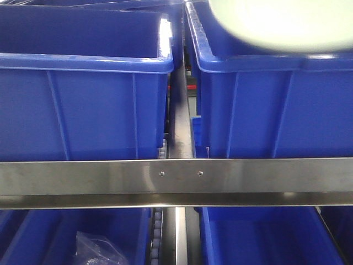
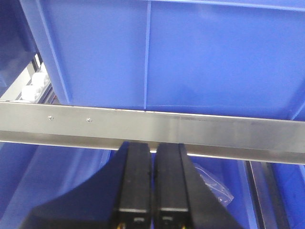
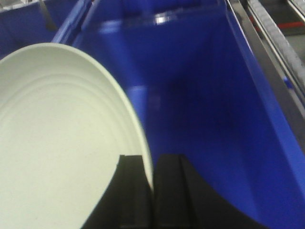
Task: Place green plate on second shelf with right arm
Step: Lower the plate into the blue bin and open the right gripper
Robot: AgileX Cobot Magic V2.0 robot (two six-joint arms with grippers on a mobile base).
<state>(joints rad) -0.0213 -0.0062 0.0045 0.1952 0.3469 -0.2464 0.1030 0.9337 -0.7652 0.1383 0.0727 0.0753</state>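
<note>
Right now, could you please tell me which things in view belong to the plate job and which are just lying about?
Job:
pale green round plate
right gripper, jaws shut on its rim
upper right blue plastic bin

Lying about:
upper left blue plastic bin
clear crumpled plastic bag
left gripper, jaws shut, empty

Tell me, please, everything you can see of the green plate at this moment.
The green plate is large, round and shallow, pale sage green with a matte look, and faint concentric rings show inside its raised rim. It is held on edge, its rim pinched in the right gripper, above the open inside of a blue bin. The front view shows only its blurred lower part at the top, over the upper right bin. Nothing but the gripper visibly touches it.
</note>
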